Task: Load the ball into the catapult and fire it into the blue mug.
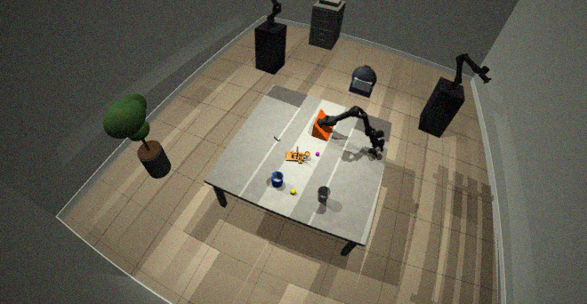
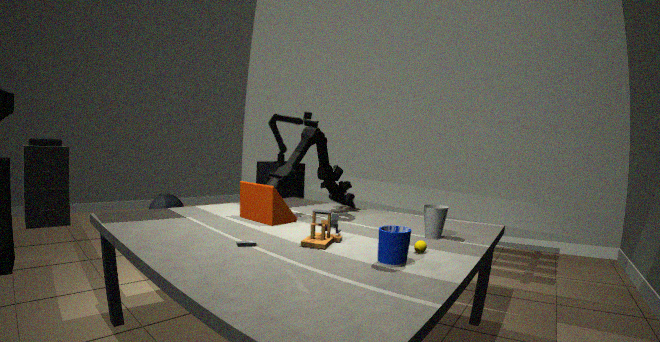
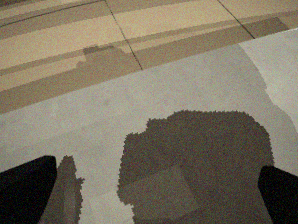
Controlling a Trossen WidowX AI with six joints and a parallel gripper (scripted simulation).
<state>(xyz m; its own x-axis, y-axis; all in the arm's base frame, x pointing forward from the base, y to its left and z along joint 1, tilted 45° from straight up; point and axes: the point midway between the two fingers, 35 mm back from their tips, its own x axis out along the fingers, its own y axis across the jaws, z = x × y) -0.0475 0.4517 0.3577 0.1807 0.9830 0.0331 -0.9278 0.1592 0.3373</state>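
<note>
The wooden catapult [image 1: 291, 156] [image 2: 316, 242] stands near the middle of the table. A small magenta ball [image 1: 317, 154] lies just beside its right end in the top view. A yellow ball [image 1: 293, 191] [image 2: 420, 246] lies near the blue mug [image 1: 277, 180] [image 2: 393, 246], which stands upright toward the table's front edge. My gripper [image 1: 375, 154] [image 2: 351, 206] [image 3: 161, 172] is open and empty, pointing down low over the table's right side, well to the right of the catapult and the magenta ball. The wrist view shows only table, shadow and floor between the fingers.
A grey cup [image 1: 324, 193] [image 2: 435, 221] stands upright to the right of the yellow ball. An orange wedge [image 1: 320, 130] [image 2: 257, 203] stands by the arm's base. A small dark flat piece [image 1: 277, 139] [image 2: 246, 244] lies left of the catapult. The table's right edge is near the gripper.
</note>
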